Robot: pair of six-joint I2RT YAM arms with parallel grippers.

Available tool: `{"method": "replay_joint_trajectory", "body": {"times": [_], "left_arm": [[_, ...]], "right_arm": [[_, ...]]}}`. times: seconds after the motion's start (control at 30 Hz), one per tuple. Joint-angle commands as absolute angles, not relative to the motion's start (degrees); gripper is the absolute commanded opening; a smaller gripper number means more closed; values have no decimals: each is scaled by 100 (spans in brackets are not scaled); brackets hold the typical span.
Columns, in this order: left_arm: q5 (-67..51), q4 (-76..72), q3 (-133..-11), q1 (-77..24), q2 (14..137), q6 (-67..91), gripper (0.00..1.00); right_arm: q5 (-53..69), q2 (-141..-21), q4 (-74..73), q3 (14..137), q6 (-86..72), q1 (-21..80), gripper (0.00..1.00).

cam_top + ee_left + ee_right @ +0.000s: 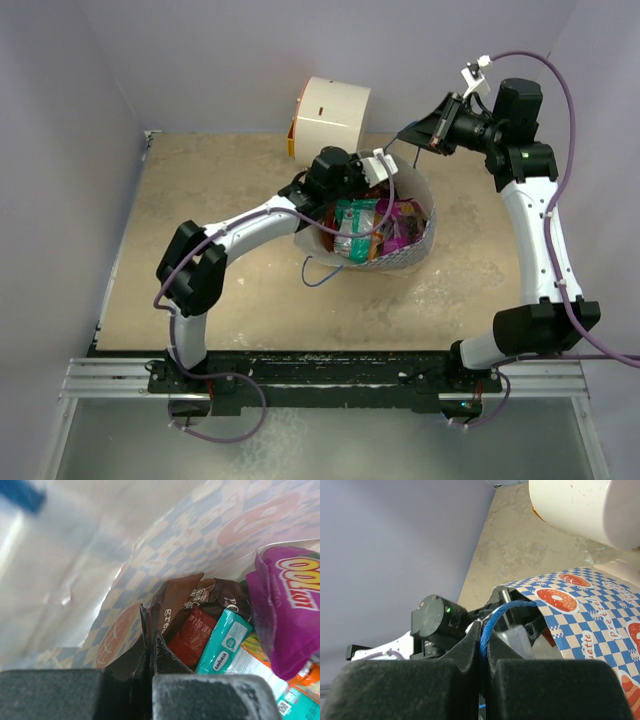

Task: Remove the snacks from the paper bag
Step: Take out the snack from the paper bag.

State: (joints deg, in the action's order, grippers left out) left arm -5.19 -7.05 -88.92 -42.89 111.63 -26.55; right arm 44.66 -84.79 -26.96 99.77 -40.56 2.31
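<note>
the task is barely begun: every snack i can see sits inside the paper bag (408, 262), and in the top view none lies outside it.

my left gripper (150, 677) is down inside the paper bag, jaws closed on the top edge of the dark brown chips bag (172, 612). that packet stands against the bag's inner wall. beside it, deeper inside the paper bag, lie a red packet (192, 635), a teal packet (225, 642) and a purple packet (285, 615), with an orange packet (309, 672) showing under the purple one.

my right gripper (482, 665) is by the far rim of the paper bag, jaws closed on the blue string handle (495, 617). i judge this holds that side up and the mouth open.

so 1 packet is gripped but not yet out of the paper bag. its lift and set-down outside the bag are left to do, then the same for at least 4 more.
</note>
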Motion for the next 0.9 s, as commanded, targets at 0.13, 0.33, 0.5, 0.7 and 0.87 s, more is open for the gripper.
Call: {"method": "replay_joint_trajectory", "body": {"times": [0.13,0.33,0.5,0.7,0.87], "left_arm": [[294,-127,-9285,-4873,10168,-2732,0],[301,632,-9649,-5021,9838,-2755,0],[248,1257,-9992,-5081,9447,-2570,0],[232,2169,-10532,-5136,9109,-2352,0],[-148,2729,-10748,-5201,8807,-2205,0]], "right_arm": [[4447,-8135,-2283,10153,-4093,285,0],[4217,-8037,-2320,10143,-4114,281,0],[4124,-8024,-2360,10197,-4065,281,0],[3976,-8030,-2464,10271,-3956,281,0],[3823,-8033,-2549,10323,-3940,281,0]]}}
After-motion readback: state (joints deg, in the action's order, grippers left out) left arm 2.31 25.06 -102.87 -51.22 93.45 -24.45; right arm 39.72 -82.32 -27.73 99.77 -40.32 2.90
